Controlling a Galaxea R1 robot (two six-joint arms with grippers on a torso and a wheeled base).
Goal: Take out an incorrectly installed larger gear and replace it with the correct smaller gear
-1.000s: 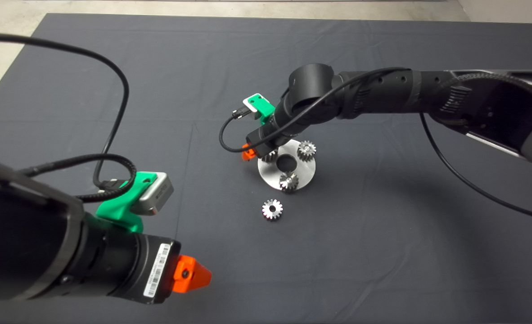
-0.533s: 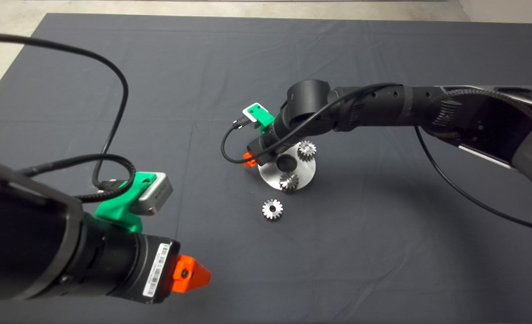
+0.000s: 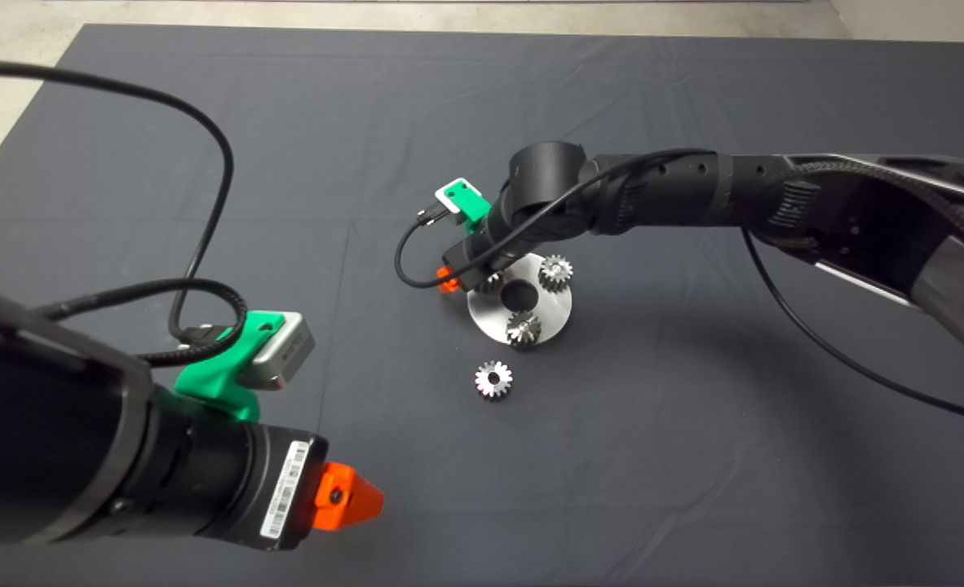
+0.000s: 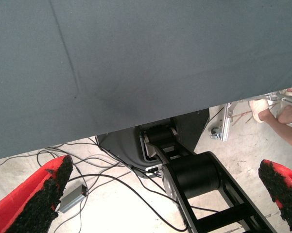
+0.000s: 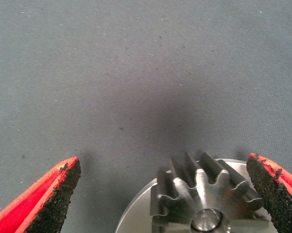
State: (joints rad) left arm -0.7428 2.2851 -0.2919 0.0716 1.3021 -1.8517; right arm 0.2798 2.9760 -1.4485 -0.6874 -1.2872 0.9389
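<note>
A round steel plate (image 3: 549, 310) lies mid-mat with three gears on pins. The darker larger gear (image 3: 493, 284) sits at the plate's left edge, half hidden under my right wrist. In the right wrist view this gear (image 5: 204, 191) stands on its pin on the plate (image 5: 136, 218), between the spread fingers but closer to one pad (image 5: 277, 187). My right gripper (image 3: 472, 281) hovers over it, open, touching nothing. The smaller gear (image 3: 493, 379), bright silver, lies loose on the mat in front of the plate. My left gripper (image 3: 350, 497) waits open at the lower left.
Two small silver gears (image 3: 555, 271) (image 3: 523, 328) sit on the plate around its centre hole (image 3: 519, 295). A black cable (image 3: 404, 261) loops off the right wrist. Past the mat's edge, the left wrist view shows floor cables and a person's foot (image 4: 289, 124).
My right arm has drifted slightly to the left above the plate, dipping over the larger gear and back. The left arm and all gears stayed put.
</note>
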